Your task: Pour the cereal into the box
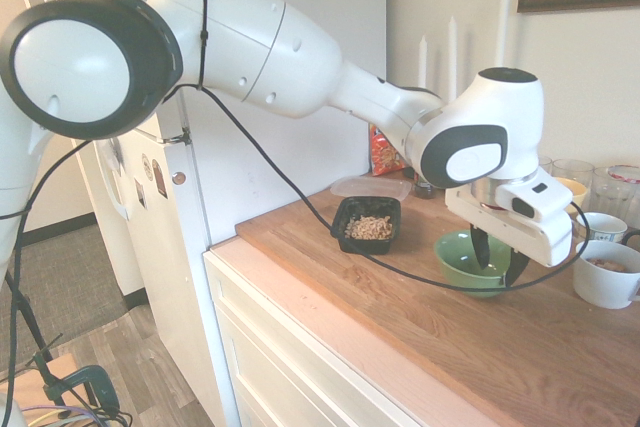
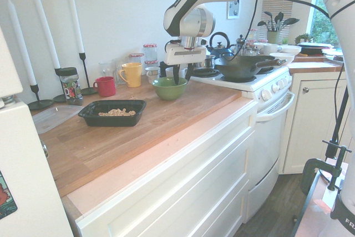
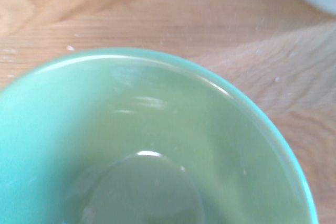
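Start at the gripper (image 1: 497, 257): poised low at the rim of the green bowl (image 1: 459, 265), with fingers spread partway apart and nothing visibly pinched; can't tell if touching the bowl. See only bare glaze in the visible part of the bowl in the wrist view, bar a few specks. Expect stiff, smooth, maybe slippery ceramic, heavier than its load; if lifting again, pinch one side wall just below the rim, squarely, to avoid tilt or chipping. Beside it, note the white mug (image 1: 603, 285) with brown bits inside; keep clear when backing off. Farther on, find the cereal (image 1: 370, 228) heaped loosely inside the black box (image 1: 366, 246), upright on the counter (image 1: 330, 282). Rate as light, dry, brittle, quick to scatter or crush; don't grip directly. Treat the box as thin, light, somewhat bendy plastic, easy to shove or buckle; take by a side wall, gently. Just behind, spot the clear lid (image 1: 370, 187). Judge pour as done; likely needs only opening wider if touching, then a straight lift away.
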Controlling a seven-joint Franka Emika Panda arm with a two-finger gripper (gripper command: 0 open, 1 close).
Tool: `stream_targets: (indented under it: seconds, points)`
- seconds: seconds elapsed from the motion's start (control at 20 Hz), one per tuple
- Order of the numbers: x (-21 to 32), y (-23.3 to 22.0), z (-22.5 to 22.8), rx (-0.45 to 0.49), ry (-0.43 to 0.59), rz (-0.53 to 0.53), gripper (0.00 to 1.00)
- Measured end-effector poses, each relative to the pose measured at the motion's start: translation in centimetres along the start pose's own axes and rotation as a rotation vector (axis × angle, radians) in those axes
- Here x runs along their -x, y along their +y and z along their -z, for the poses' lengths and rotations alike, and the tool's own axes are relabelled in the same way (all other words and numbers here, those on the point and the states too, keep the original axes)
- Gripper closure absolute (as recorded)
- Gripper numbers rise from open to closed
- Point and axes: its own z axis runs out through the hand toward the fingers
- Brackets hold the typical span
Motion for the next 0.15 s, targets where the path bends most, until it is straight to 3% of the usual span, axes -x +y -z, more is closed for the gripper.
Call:
stream_targets:
  seconds: [0.15]
  points:
    - [0.3, 0.0, 2.9, -0.011, 0.029, -0.006, 0.0]
